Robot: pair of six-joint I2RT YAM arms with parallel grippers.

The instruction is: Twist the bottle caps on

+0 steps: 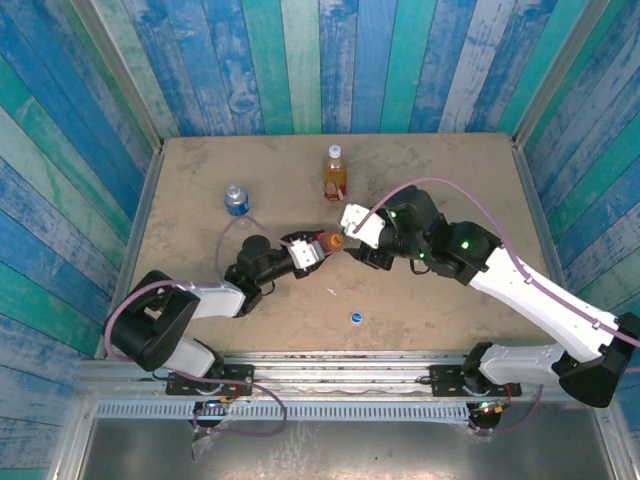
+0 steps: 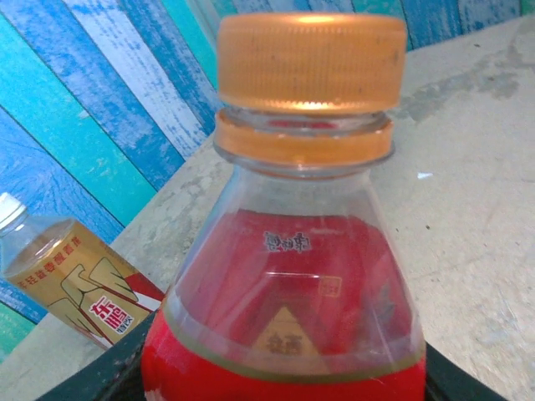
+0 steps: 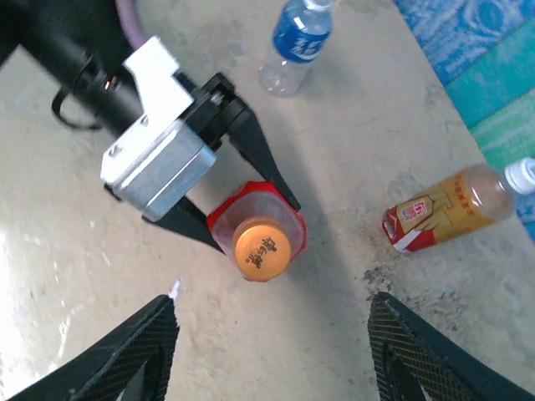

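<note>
Red bottle (image 2: 288, 334), orange cap (image 2: 311, 63) on, tight in left claw (image 3: 255, 221); right claw (image 3: 273, 299) half open, empty.

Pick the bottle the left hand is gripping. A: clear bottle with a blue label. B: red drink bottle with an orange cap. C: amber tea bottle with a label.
B: the left hand is clamped on the small red plastic drink bottle; the amber tea bottle and clear blue-labelled bottle sit apart.
</note>
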